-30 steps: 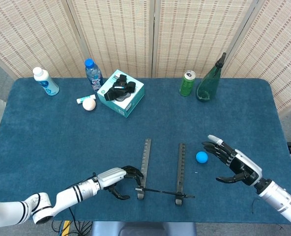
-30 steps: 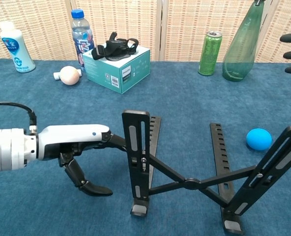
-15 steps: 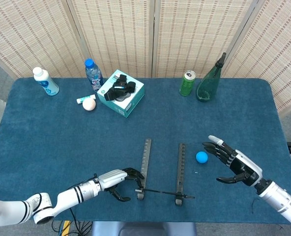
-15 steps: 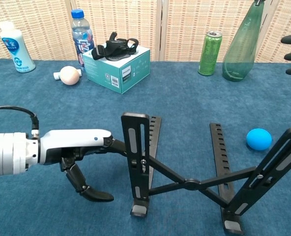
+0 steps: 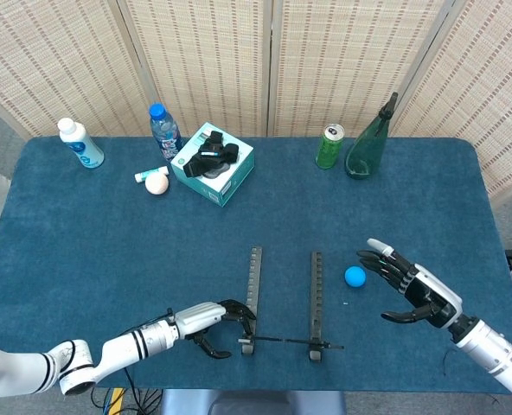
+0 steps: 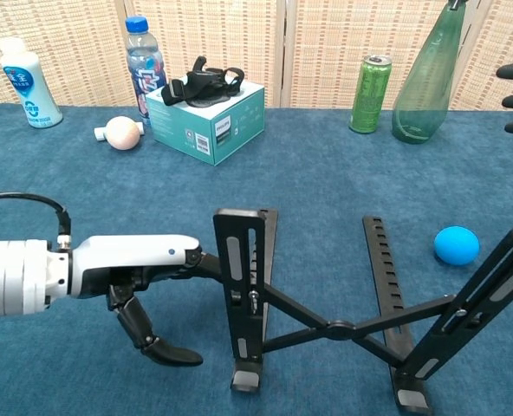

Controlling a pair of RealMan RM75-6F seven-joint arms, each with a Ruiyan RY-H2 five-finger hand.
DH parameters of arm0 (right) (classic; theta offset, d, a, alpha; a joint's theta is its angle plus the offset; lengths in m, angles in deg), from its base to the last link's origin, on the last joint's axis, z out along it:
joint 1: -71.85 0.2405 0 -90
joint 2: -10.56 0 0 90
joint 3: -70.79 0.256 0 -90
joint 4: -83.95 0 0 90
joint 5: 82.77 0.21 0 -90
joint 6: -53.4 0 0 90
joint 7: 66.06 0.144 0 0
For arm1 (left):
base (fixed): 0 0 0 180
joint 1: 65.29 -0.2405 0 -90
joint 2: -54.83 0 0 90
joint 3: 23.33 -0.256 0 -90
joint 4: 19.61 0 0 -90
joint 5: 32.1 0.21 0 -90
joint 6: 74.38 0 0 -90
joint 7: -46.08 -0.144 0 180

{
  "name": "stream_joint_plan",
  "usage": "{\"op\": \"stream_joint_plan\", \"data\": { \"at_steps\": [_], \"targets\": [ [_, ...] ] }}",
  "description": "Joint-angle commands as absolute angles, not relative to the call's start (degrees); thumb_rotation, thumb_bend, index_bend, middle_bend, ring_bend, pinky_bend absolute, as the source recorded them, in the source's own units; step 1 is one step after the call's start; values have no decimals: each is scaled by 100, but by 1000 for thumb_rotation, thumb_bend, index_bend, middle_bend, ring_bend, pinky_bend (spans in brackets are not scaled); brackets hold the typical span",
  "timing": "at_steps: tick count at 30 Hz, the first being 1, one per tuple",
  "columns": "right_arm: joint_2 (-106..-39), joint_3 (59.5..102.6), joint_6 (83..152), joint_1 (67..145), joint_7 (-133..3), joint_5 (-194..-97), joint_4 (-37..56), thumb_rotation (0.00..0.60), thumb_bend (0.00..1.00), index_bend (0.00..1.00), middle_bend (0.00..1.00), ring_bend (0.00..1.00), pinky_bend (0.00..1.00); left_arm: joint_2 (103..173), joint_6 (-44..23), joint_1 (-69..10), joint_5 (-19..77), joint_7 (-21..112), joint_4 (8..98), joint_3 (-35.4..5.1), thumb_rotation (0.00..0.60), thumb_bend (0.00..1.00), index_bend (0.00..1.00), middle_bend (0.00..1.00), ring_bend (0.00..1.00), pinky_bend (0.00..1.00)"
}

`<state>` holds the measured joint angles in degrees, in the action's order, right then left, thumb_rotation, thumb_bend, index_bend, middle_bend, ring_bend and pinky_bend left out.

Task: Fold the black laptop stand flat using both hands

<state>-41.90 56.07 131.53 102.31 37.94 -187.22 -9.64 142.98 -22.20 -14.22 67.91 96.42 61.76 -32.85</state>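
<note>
**Stand near the table's front edge, left hand at its left upright**

Head view: the stand [image 5: 282, 307] lay before you; your right hand [image 5: 412, 290] hung open beside the ball [image 5: 354, 276].

Chest view: your left hand [image 6: 144, 269] touched the raised left upright, fingers [image 6: 165, 351] curled; grip unclear.

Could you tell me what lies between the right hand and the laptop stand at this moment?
In the head view, a blue ball lies on the cloth between the right hand and the laptop stand, touching neither.
</note>
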Motion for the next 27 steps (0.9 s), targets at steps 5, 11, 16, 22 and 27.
{"op": "stream_joint_plan", "data": {
  "at_steps": [5, 11, 16, 22, 27],
  "targets": [
    [-4191, 5616, 13181, 10191, 3802, -18720, -947, 600, 0, 0, 121, 83, 16, 14346, -2243, -1374, 6777, 9713, 6166, -3322, 600, 236, 311, 146, 64, 14],
    [-4198, 5626, 13182, 10168, 3815, -18719, -929, 600, 0, 0, 121, 83, 16, 14368, -2240, -1331, 6783, 9781, 6154, -3359, 600, 236, 311, 146, 64, 14],
    [-4185, 5650, 13149, 10163, 3660, -18712, -925, 600, 0, 0, 121, 82, 16, 14311, -2201, -1322, 6730, 9664, 6122, -3323, 600, 236, 311, 146, 64, 14],
    [-4017, 5706, 12773, 10246, 2613, -18637, -1197, 600, 0, 0, 121, 75, 16, 14035, -2034, -1461, 6467, 9182, 6195, -3168, 600, 236, 311, 146, 64, 14],
    [-3746, 5686, 12254, 10483, 1699, -18781, -1505, 600, 0, 0, 121, 59, 16, 13701, -1791, -1746, 6055, 8450, 6350, -2976, 600, 236, 311, 146, 64, 14]
  ]
}}
